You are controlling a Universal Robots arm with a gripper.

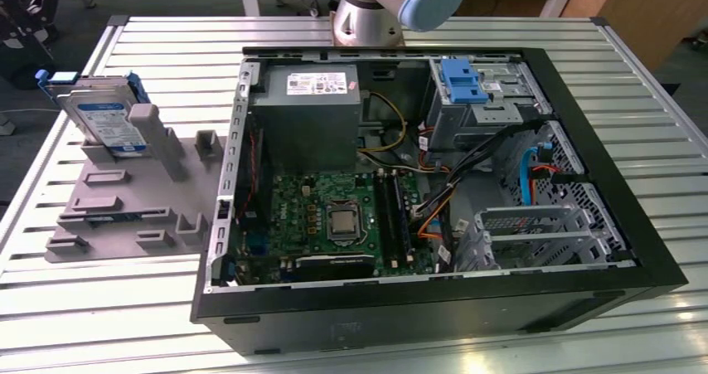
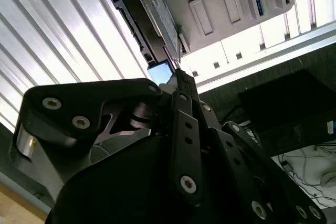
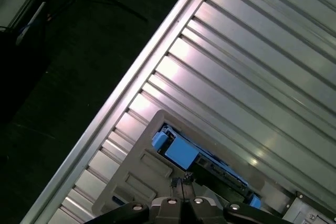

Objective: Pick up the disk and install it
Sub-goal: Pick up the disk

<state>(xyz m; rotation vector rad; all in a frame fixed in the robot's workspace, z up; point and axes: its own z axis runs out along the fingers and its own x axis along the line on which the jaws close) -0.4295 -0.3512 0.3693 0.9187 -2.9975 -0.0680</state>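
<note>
Hand clenched, empty, aimed at disk upright in grey holder, exterior view's left. We judge: spread wide, centre squarely on disk's top edge, approach straight.

arm cut off at exterior view's top edge; disk pt. hidden by grey stand post.

Open black computer case lay on the slatted metal table, housing a grey power supply, green motherboard and blue bay latch; a grey moulded holder stood to the exterior view's left.
</note>
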